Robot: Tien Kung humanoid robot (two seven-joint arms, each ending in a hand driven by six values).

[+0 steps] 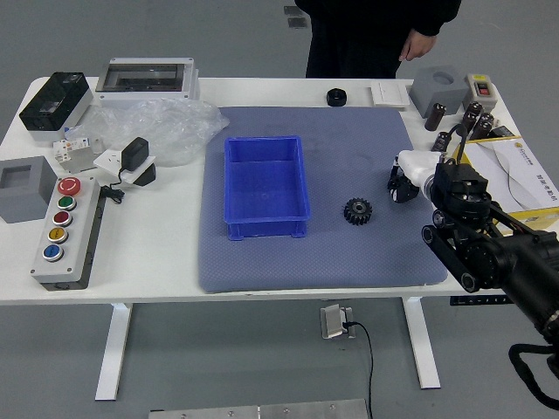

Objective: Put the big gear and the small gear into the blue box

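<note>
My right hand [414, 171], with its white back and black front part, is low over the right side of the grey-blue mat [332, 262]. Whether it holds anything is hidden from this angle. A black toothed gear [357, 211] lies flat on the mat, left of and nearer than the hand, apart from it. The blue box [265, 179] stands open on the mat's left half, with a bare floor inside. No second gear can be made out for certain. My left arm is out of view.
A black round part [335, 97] lies beyond the box near the far edge. Plastic wrap [166, 131] and a button panel [68, 231] are at left. Grey block [438, 90], dark cylinders and yellow-edged papers [515, 175] are at right. A person [367, 35] stands behind, one hand hanging down.
</note>
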